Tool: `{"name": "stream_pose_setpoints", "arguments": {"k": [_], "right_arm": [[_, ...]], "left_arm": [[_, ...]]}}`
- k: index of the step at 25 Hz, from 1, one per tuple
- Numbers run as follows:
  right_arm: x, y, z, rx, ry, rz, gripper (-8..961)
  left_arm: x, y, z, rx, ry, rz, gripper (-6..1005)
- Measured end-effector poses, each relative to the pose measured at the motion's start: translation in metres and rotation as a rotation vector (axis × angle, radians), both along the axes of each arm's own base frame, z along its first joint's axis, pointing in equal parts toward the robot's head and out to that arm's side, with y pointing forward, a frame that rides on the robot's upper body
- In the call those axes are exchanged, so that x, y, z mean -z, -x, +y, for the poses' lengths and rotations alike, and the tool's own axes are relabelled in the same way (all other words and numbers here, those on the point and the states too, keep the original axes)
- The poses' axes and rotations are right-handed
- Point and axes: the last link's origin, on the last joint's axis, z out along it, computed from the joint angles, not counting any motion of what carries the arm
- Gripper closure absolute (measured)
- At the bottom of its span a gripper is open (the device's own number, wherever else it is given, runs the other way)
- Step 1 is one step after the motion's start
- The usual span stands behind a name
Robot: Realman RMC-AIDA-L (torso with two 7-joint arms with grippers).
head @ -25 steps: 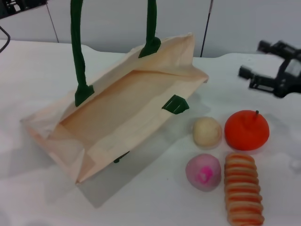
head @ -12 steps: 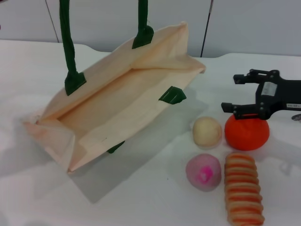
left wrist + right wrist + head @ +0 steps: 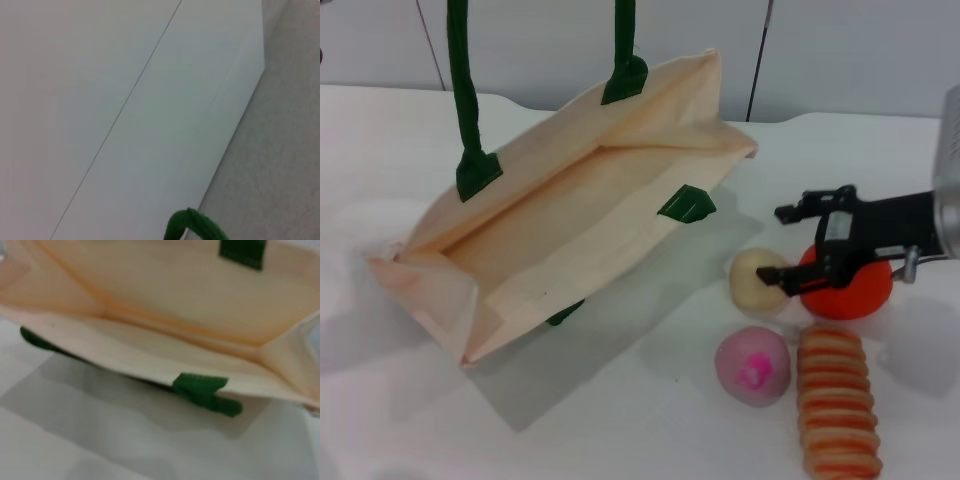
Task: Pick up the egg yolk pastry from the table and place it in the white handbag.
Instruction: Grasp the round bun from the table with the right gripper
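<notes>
Now your right gripper (image 3: 786, 247), fingers spread, hangs just over the pale cream-yellow round egg yolk pastry (image 3: 756, 281), reaching in from its right. Pastry sits left of the orange fruit (image 3: 850, 286), right of the cream fabric handbag (image 3: 560, 215).

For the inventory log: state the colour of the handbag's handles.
Dark green, on the white handbag; the handles show best in the head view.
</notes>
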Motion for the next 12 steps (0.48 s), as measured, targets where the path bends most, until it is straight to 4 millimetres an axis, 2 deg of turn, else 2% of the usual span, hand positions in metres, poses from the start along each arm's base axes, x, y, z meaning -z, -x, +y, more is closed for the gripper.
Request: {"name": "stream_pose_setpoints", "arguments": {"k": [5, 12], "right_arm": [[0.014, 0.003, -0.002, -0.005, 0.04, -0.049, 85], [0.033, 0.008, 0.006, 0.002, 0.039, -0.094, 86]], "left_arm": [[0.0, -0.001, 0.001, -0.001, 0.0, 0.0, 903], [0.0, -0.001, 0.002, 0.001, 0.0, -0.001, 903]]}}
